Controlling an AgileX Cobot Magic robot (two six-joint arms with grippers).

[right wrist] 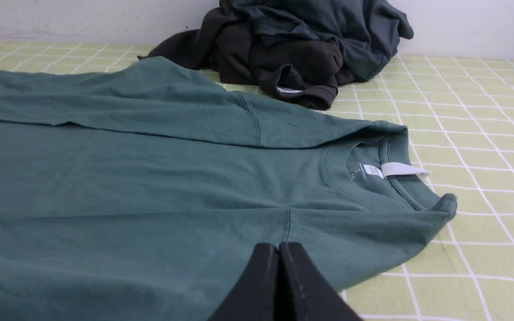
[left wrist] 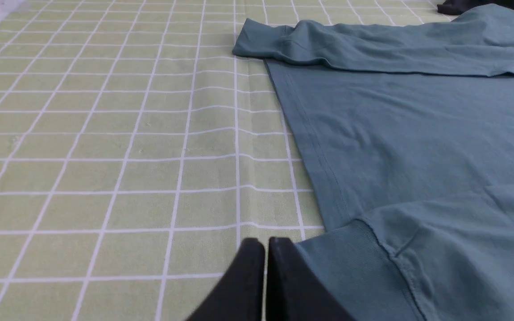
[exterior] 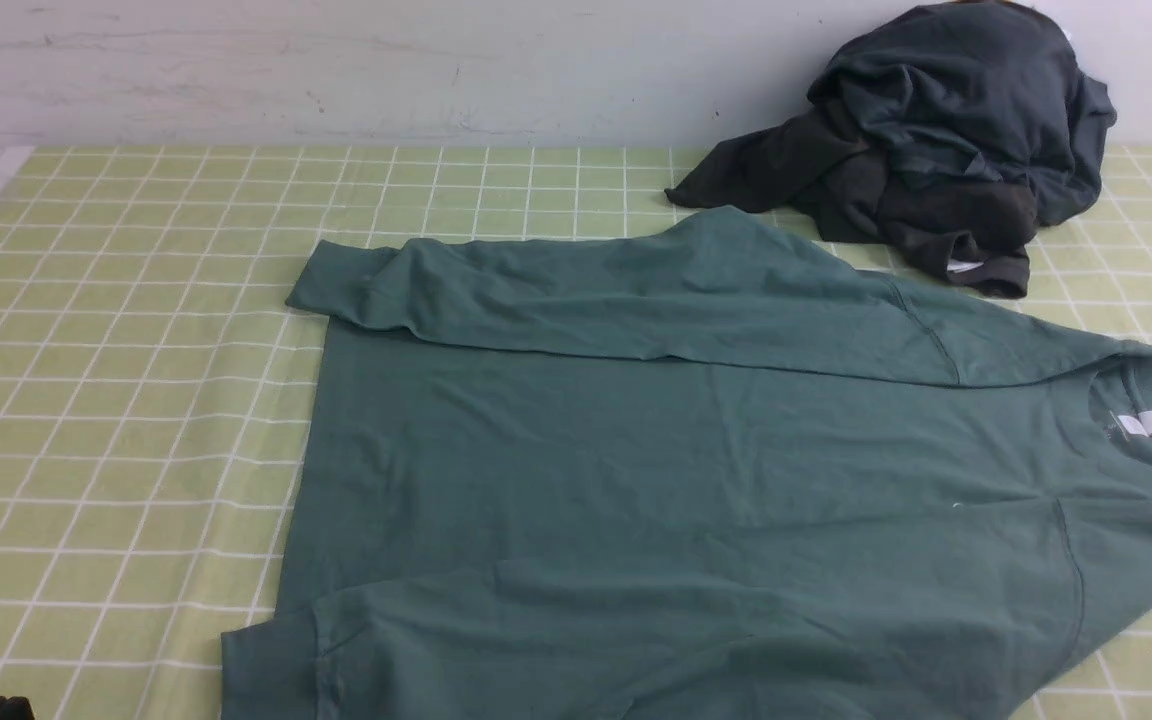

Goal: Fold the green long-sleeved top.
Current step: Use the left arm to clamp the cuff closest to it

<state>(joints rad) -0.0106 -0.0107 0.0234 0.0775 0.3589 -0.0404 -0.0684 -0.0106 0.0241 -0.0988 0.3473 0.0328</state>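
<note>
Currently, the green long-sleeved top (exterior: 686,470) is spread flat on the table (exterior: 116,400), its 2 sleeves laid over the body. The left gripper (left wrist: 265,243) is seen with jaws pressed together, empty, beside a cuff. The right gripper (right wrist: 279,247) is likewise closed and empty, over the shoulder.

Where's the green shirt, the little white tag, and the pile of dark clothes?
green top (exterior: 636,450), front view, middle of its body.
white tag (right wrist: 402,169), right wrist view, middle of the tag at the collar.
dark clothes pile (exterior: 946,130), front view, middle of the heap.
</note>
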